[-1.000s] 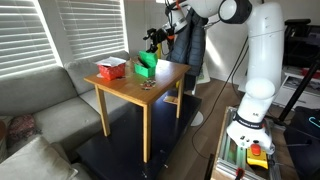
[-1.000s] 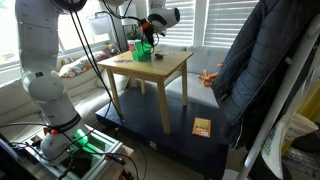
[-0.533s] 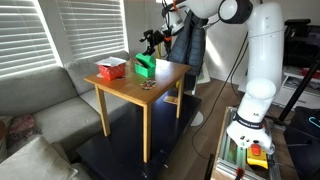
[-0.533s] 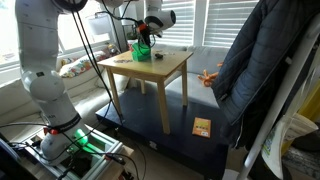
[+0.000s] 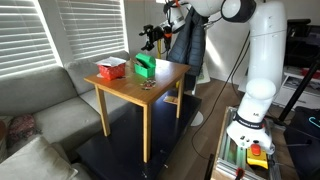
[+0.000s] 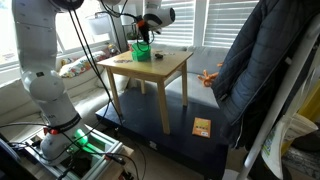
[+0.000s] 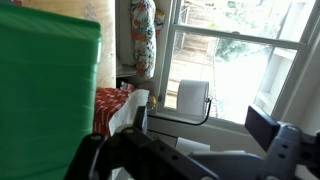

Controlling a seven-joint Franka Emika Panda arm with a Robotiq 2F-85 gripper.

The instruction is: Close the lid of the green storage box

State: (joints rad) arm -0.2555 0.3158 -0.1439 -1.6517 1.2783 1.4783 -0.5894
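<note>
Exterior view: the green storage box [image 5: 147,68] was recorded on the far part of the bench [image 5: 150,92], near a red box [image 5: 111,69]. The tool [image 5: 150,38] was held above it.

Exterior view: the tool [image 6: 143,33] was seen just over the box [image 6: 141,51]. It was fully open.

Wrist view: the lid [image 7: 45,90], apparently raised, filled the left side.

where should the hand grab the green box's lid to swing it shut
Probably its free top edge, from above. The lid stands roughly upright on the green storage box, hinged at the bottom, so that edge is exposed and gives the most leverage. The hand hovers just above it.
</note>
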